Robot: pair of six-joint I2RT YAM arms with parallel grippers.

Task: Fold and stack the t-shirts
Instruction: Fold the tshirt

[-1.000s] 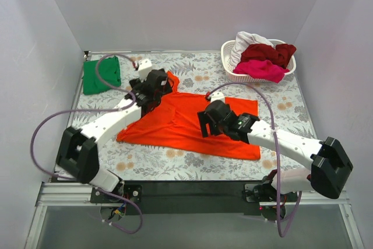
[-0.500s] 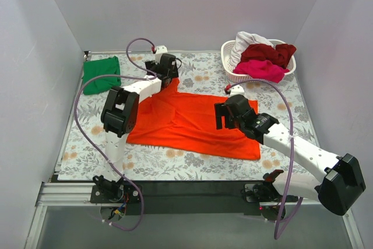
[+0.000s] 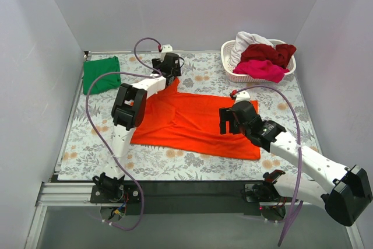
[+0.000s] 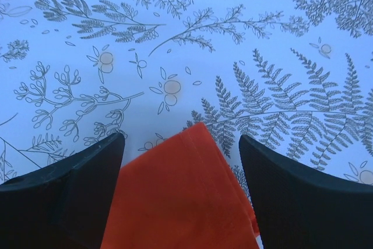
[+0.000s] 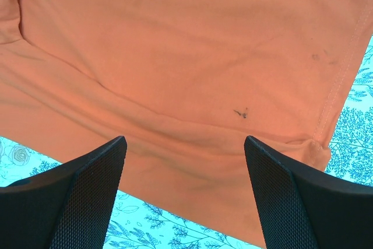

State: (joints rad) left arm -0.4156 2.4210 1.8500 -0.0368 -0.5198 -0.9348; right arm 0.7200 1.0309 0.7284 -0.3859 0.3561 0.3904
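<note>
A bright orange-red t-shirt (image 3: pixel 192 122) lies spread on the patterned table. My left gripper (image 3: pixel 172 78) is open over the shirt's far left sleeve tip (image 4: pixel 186 196), which lies between its fingers. My right gripper (image 3: pixel 231 122) is open just above the shirt's right part (image 5: pixel 192 68), holding nothing. A folded green t-shirt (image 3: pixel 101 74) lies at the far left. Dark red (image 3: pixel 271 53), magenta pink (image 3: pixel 262 70) and white (image 3: pixel 249 39) shirts are piled in the basket.
A white lattice basket (image 3: pixel 238 76) stands at the far right corner. White walls close in the table on three sides. The leaf-patterned cloth (image 3: pixel 192 158) shows in front of the shirt and at the left (image 3: pixel 87 132).
My left arm has swung far back, its gripper moving from the shirt's left shoulder to the far sleeve tip. My right gripper has moved right across the shirt.
</note>
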